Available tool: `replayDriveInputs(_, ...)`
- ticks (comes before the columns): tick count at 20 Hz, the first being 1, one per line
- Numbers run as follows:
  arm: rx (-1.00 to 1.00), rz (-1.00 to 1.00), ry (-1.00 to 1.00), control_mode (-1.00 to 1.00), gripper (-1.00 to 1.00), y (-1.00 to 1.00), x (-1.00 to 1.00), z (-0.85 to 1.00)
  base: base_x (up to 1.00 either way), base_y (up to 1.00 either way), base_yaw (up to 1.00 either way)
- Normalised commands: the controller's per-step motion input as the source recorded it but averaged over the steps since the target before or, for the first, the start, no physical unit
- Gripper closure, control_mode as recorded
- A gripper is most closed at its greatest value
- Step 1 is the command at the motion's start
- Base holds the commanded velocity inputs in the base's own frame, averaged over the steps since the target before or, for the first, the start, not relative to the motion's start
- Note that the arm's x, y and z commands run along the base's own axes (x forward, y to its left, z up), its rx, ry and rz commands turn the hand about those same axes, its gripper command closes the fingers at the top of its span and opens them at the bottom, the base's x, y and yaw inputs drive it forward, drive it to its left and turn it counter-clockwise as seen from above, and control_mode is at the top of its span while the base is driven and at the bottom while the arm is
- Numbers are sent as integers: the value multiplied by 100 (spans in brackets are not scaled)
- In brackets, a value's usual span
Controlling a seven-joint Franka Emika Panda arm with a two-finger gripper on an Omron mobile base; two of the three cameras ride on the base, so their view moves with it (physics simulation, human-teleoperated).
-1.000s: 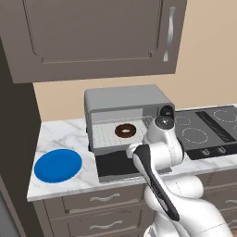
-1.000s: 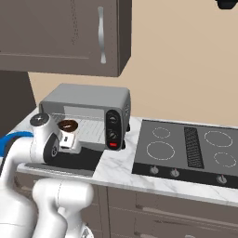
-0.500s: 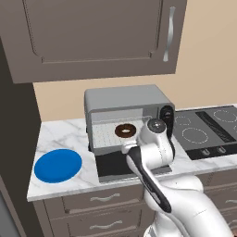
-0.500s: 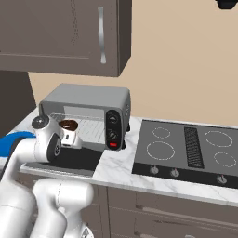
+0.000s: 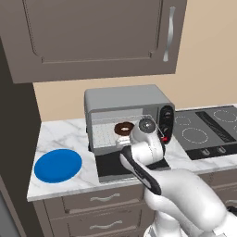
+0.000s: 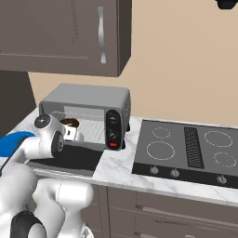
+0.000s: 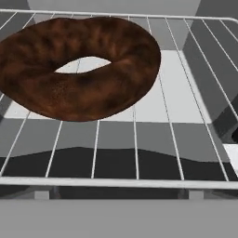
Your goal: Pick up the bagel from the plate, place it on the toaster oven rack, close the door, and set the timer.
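Marble counter is seen across the lower left, where the plate (image 5: 58,165) is left bare. The bagel (image 7: 79,67) is laid on the toaster oven rack (image 7: 153,139) at centre frame, released by spread fingers. The door (image 5: 115,164) is judged still to be closed and the timer set.

White arm (image 5: 152,178) bent forward and low, end effector (image 6: 74,135) with jaws spread wide

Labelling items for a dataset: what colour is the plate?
Bright blue; the plate shows best in the left base view.
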Motion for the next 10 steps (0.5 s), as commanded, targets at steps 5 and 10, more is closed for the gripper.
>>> replayDriveInputs(5,0,0,-9,-100,-100,-8,41,-53,0,0,0)
replayDriveInputs(10,0,0,-10,-100,-100,-17,41,-39,0,0,0)
